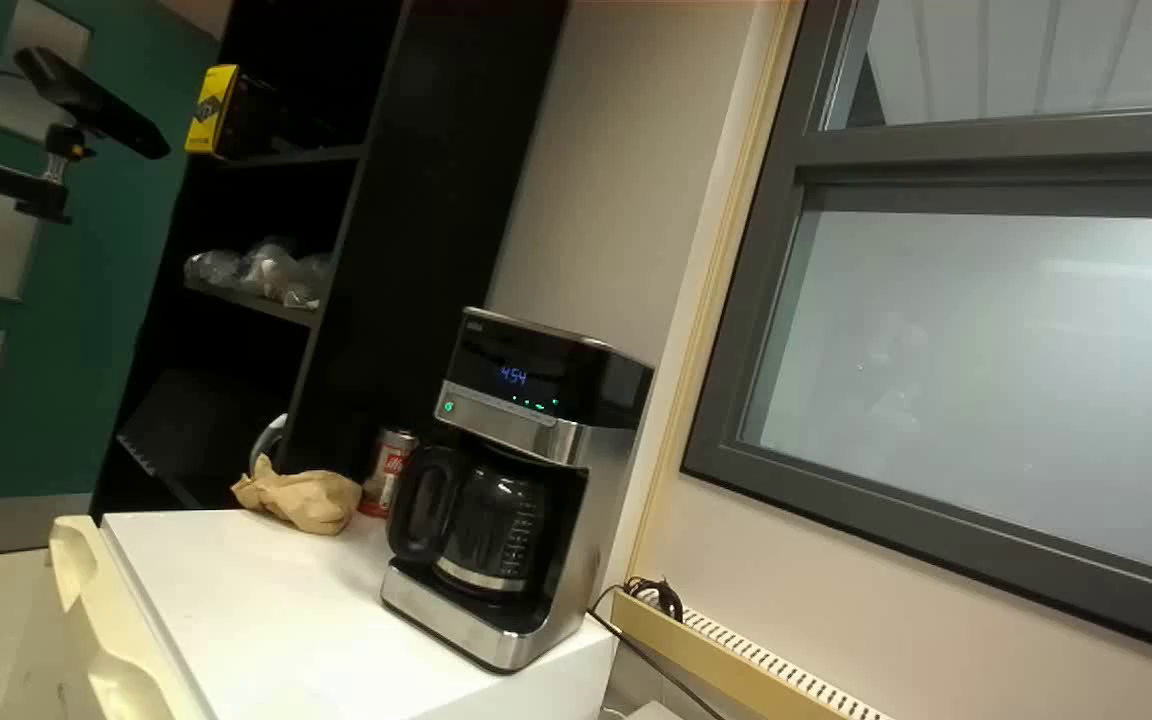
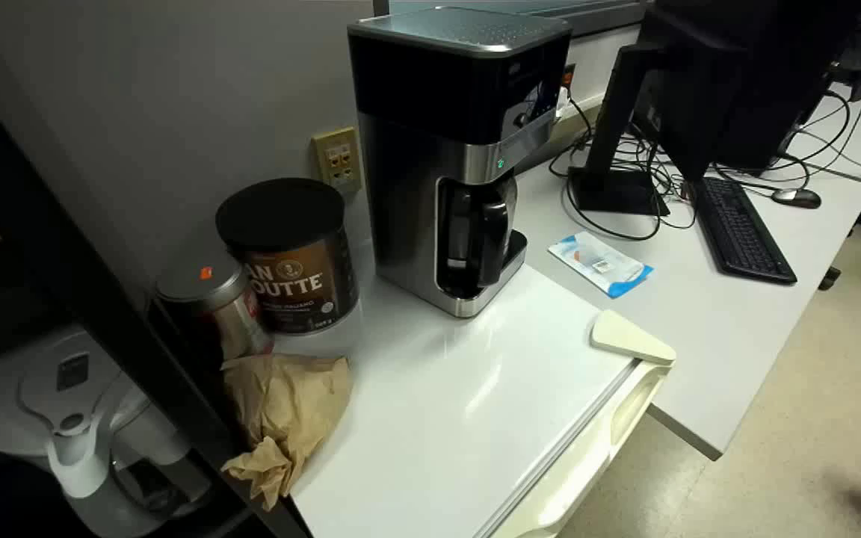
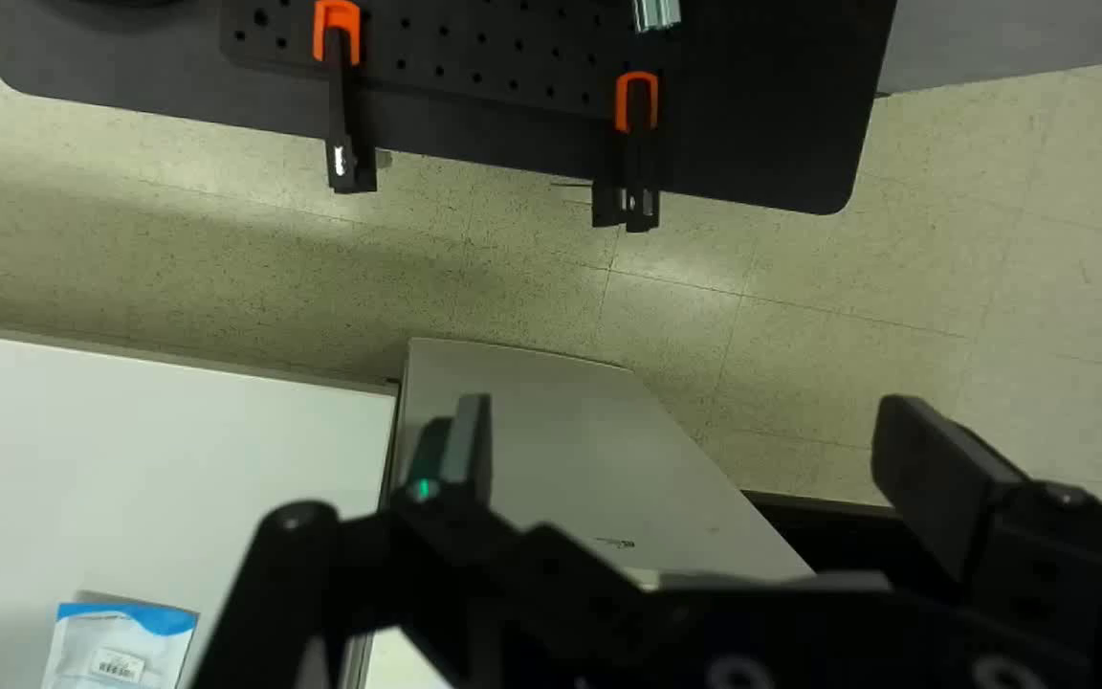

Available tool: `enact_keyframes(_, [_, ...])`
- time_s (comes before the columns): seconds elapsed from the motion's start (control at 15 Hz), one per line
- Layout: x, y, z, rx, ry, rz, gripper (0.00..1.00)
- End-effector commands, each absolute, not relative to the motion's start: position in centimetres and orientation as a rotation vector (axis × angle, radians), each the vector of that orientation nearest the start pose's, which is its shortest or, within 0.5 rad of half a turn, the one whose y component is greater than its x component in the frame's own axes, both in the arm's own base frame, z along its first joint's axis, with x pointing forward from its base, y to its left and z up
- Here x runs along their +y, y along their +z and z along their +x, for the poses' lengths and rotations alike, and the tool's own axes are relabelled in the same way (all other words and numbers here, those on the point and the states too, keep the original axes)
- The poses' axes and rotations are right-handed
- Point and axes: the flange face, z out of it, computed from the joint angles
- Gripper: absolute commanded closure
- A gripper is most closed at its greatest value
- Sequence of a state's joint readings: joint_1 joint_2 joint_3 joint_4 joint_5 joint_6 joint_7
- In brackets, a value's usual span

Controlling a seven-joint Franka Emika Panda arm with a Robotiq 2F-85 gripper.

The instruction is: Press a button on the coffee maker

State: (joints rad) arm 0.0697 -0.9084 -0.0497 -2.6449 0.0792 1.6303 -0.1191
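Observation:
The coffee maker [image 1: 561,440] is black and silver and stands upright on a white cabinet top [image 1: 266,610]; it shows in both exterior views [image 2: 404,194]. Its control panel [image 1: 514,376] shows blue clock digits and small green lights. A green-lit button [image 1: 449,407] sits at the left end of the silver strip, also visible in an exterior view [image 2: 500,163]. The glass carafe [image 1: 496,530] with its dark handle is in the machine. My gripper [image 3: 690,431] shows only in the wrist view, open, with nothing between its fingers. The coffee maker is out of the wrist view.
A crumpled paper bag [image 2: 288,411], a dark coffee tub [image 2: 288,261] and a metal can [image 2: 210,299] stand beside the machine. A packet [image 2: 601,261], a keyboard [image 2: 744,228] and a monitor stand [image 2: 617,142] are on the desk. A black base with orange clips [image 3: 637,100] lies ahead in the wrist view.

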Motion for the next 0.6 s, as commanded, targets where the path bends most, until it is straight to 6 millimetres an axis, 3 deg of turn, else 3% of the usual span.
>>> enact_keyframes(0.0, [1.21,49.55,27.01,-0.228,0.155,-3.007,0.00])
enact_keyframes(0.53, [1.17,49.45,27.24,-0.246,0.156,-3.005,0.00])
